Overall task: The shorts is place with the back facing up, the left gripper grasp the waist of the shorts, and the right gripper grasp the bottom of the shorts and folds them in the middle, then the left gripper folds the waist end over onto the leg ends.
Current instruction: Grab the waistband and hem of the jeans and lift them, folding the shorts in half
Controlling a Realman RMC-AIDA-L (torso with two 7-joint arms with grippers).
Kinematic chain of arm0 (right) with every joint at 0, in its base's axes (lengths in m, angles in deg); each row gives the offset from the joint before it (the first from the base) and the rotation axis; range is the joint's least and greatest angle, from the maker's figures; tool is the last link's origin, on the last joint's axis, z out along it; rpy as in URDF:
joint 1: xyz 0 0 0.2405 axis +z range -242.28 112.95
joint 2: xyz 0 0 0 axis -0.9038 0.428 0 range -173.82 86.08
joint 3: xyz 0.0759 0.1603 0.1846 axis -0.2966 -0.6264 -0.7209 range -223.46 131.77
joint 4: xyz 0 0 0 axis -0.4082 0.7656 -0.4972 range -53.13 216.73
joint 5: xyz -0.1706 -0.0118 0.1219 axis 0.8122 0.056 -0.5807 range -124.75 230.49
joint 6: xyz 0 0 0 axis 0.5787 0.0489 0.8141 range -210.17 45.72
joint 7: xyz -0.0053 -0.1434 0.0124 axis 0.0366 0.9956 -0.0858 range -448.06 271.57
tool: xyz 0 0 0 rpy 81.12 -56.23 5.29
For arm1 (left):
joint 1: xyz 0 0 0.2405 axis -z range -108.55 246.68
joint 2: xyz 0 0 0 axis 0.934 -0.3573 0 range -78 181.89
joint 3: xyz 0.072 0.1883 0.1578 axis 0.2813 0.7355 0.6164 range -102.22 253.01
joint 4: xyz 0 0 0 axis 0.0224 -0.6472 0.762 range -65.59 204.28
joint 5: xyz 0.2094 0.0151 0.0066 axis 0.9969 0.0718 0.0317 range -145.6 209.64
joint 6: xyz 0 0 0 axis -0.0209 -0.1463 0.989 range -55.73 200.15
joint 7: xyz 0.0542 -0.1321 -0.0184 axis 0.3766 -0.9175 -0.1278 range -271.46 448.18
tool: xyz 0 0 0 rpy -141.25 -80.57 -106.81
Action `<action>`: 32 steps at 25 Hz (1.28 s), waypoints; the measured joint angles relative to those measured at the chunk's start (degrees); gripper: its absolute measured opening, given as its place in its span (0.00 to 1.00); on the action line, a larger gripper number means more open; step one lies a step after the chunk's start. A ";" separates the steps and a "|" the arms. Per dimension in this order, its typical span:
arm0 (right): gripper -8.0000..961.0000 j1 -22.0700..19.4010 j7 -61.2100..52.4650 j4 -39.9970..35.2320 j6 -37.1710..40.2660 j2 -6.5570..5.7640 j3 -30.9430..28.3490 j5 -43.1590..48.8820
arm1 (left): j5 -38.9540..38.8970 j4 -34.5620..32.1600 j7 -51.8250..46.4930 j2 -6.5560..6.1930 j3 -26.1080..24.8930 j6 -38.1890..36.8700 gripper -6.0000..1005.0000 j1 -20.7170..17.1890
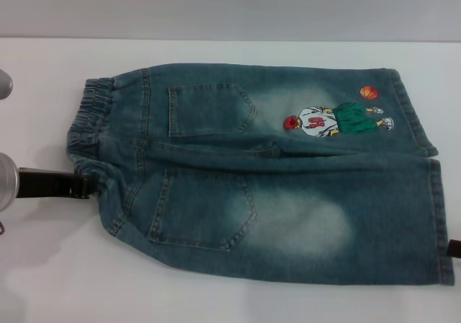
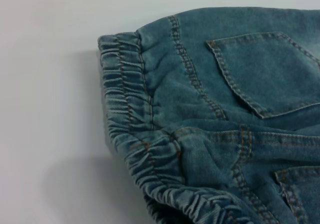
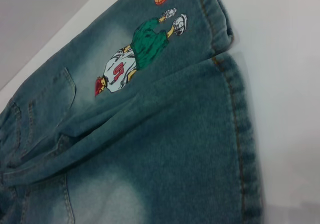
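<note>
Left claw (image 1: 85, 186) met the shorts' (image 1: 288, 193) waistband (image 1: 90, 128), grip state unclear; a shallow bite risked slipping mid-fold.

Bare white bench (image 1: 216, 301) on every side of the shorts (image 1: 288, 193), left tool (image 1: 81, 186) touching the waist of the shorts (image 1: 90, 132), right tool (image 1: 454, 248) just beside the hem

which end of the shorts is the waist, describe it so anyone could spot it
On the white table lie the shorts, back pockets up. The waist of the shorts is the end on the robot's left, where the left gripper reaches. Unlike the flat stitched leg ends opposite, it is a puckered, gathered elastic band.
</note>
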 joint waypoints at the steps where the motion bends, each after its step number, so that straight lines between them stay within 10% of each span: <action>1: 0.70 0.04 0.00 0.00 0.00 -0.01 0.00 0.00 | 0.00 0.02 0.00 0.00 -0.02 -0.01 0.14 -0.03; 32: 0.70 2.19 0.62 -2.37 0.75 0.05 2.21 -0.70 | -0.13 -0.01 0.36 0.00 -0.04 -0.17 0.14 -0.10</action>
